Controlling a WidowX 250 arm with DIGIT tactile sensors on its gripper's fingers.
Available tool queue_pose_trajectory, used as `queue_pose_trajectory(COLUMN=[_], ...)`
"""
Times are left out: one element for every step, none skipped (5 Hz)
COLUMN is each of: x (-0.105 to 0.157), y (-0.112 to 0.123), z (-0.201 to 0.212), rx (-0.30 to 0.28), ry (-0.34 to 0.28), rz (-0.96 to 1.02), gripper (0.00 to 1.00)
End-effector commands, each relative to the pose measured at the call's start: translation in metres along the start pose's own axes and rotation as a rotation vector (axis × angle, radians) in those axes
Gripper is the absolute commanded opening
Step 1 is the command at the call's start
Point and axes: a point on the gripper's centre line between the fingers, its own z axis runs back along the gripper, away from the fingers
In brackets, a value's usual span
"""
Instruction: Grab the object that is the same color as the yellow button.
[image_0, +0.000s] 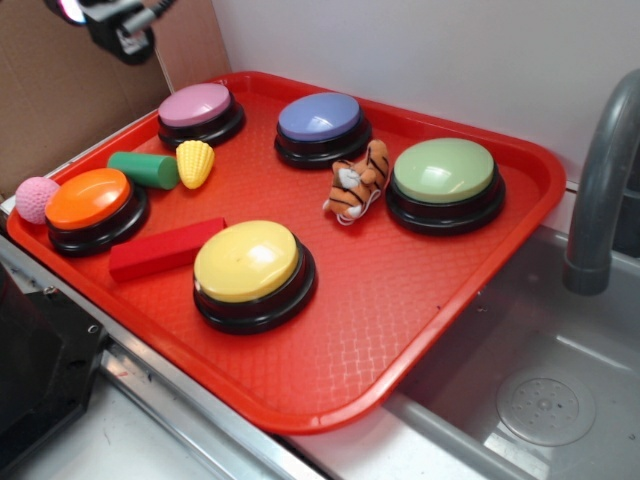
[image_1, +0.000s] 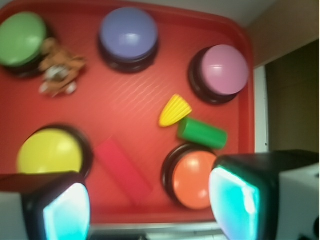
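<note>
The object, a small yellow toy corn cob (image_0: 195, 162) (image_1: 174, 110), lies on the red tray (image_0: 420, 290) beside a green cylinder (image_0: 143, 169) (image_1: 202, 133). The yellow button (image_0: 248, 261) (image_1: 50, 152) sits at the tray's front. My gripper (image_0: 118, 22) (image_1: 150, 210) hangs high above the tray's left side, roughly over the corn. In the wrist view its two fingers stand wide apart with nothing between them; it is open.
On the tray also stand orange (image_0: 89, 199), pink (image_0: 196, 105), blue (image_0: 320, 117) and pale green (image_0: 445, 171) buttons, a red block (image_0: 165, 248) and a toy tiger (image_0: 358, 181). A pink ball (image_0: 36, 198) sits in the tray's left corner. A sink and faucet (image_0: 600, 180) lie at right.
</note>
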Motion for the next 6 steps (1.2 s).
queue_pose_trajectory(x=[0.016, 0.025, 0.028, 0.028, 0.027, 0.026], y=[0.036, 0.042, 0.04, 0.04, 0.042, 0.042], z=[-0.06, -0.089, -0.115, -0.132, -0.144, -0.15], rx=[0.075, 0.058, 0.028, 0.025, -0.02, -0.023], ry=[-0.015, -0.028, -0.016, -0.02, -0.039, -0.033], rz=[0.164, 0.181, 0.171, 0.167, 0.149, 0.148], gripper=[1.0, 1.0, 1.0, 1.0, 1.0, 1.0])
